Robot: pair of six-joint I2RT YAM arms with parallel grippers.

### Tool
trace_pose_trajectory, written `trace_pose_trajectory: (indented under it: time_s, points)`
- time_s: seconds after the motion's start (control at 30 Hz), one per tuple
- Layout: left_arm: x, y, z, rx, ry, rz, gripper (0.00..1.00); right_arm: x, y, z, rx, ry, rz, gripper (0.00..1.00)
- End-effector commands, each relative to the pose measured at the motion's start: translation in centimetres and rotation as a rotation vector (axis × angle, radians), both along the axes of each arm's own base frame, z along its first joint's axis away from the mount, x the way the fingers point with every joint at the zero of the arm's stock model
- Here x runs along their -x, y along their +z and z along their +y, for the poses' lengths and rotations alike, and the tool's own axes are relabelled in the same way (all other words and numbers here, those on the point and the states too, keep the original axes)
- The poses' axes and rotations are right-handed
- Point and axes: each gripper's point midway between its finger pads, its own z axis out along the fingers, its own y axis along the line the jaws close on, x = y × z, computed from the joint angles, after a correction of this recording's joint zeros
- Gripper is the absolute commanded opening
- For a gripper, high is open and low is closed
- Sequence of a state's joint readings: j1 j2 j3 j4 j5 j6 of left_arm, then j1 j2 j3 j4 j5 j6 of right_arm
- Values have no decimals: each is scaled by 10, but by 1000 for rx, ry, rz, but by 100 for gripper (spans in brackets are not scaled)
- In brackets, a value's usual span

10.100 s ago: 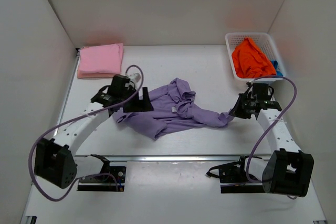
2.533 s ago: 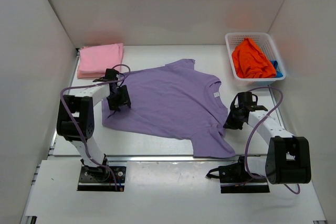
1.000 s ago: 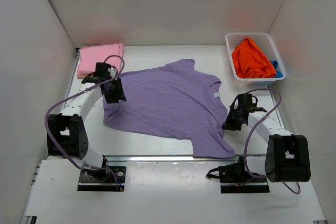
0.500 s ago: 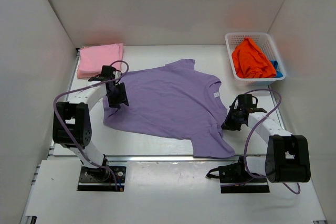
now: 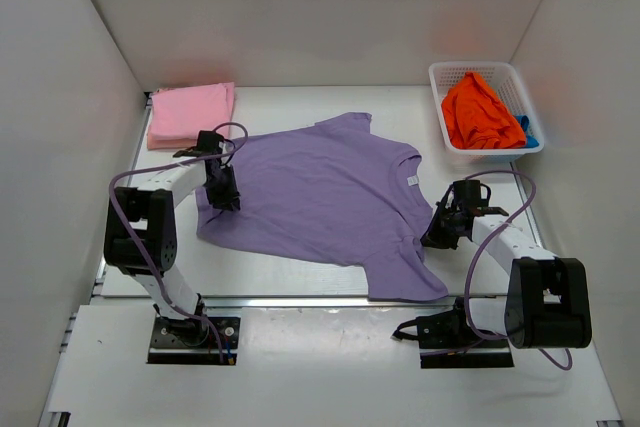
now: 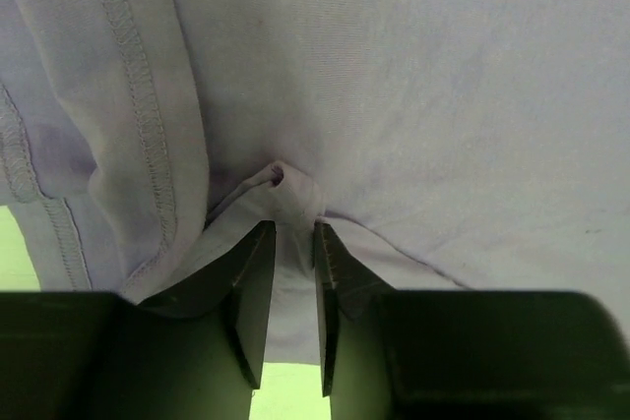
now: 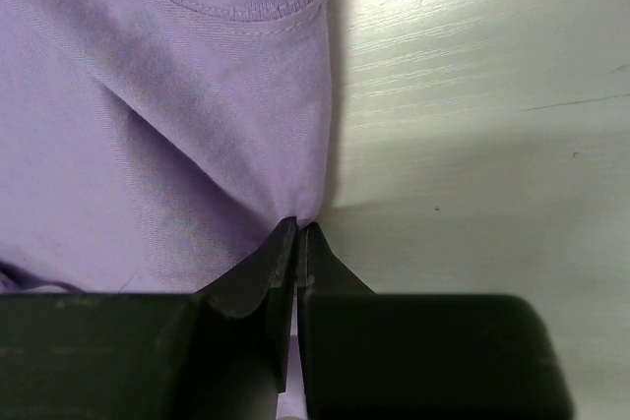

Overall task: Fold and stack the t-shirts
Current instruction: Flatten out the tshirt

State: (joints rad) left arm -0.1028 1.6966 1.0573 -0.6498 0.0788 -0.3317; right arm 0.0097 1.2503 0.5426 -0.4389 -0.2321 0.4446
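Note:
The purple t-shirt (image 5: 320, 192) lies spread flat mid-table, its white neck label (image 5: 413, 179) toward the right. My left gripper (image 5: 229, 198) sits at the shirt's left edge. In the left wrist view its jaws (image 6: 293, 228) pinch a puckered fold of purple cloth (image 6: 394, 95). My right gripper (image 5: 433, 236) is at the shirt's right edge, shut on the hem (image 7: 297, 226) of the purple fabric (image 7: 148, 125). A folded pink t-shirt (image 5: 192, 112) rests at the back left. The orange t-shirt (image 5: 480, 112) and a bit of the blue one (image 5: 530, 133) lie in the basket.
The white lattice basket (image 5: 445, 75) stands at the back right corner. White walls enclose the table on three sides. Bare tabletop (image 7: 492, 95) shows right of the shirt's hem and along the front edge (image 5: 300, 282).
My left gripper has moved down and across to the shirt's left edge and its jaws have narrowed onto a fold of cloth. The right gripper keeps its hold and has moved down and a little across.

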Motion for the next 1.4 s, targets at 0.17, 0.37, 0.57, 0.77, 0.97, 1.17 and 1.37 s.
trace_pose_trajectory:
  time_s: [0.17,0.37,0.57,0.77,0.97,1.17,1.37]
  points:
    - [-5,20,5,-33,1,-69,15,10,-12,-6,25,-5,35,0]
    - [5,39,1,-21,-20,-94,7,10,-11,-6,24,-9,33,0]
    - [24,53,4,-19,-29,-123,0,10,-7,-11,53,-10,33,0]
    - [52,61,11,-41,-51,-146,0,7,5,-29,100,-35,21,0]
    - [70,71,36,-148,-28,-181,0,9,23,-51,217,-56,30,0]
    - [75,70,43,-166,-32,-169,0,6,42,-49,169,-62,-4,26]
    - [79,66,41,-157,-38,-166,0,15,49,-25,131,8,18,48]
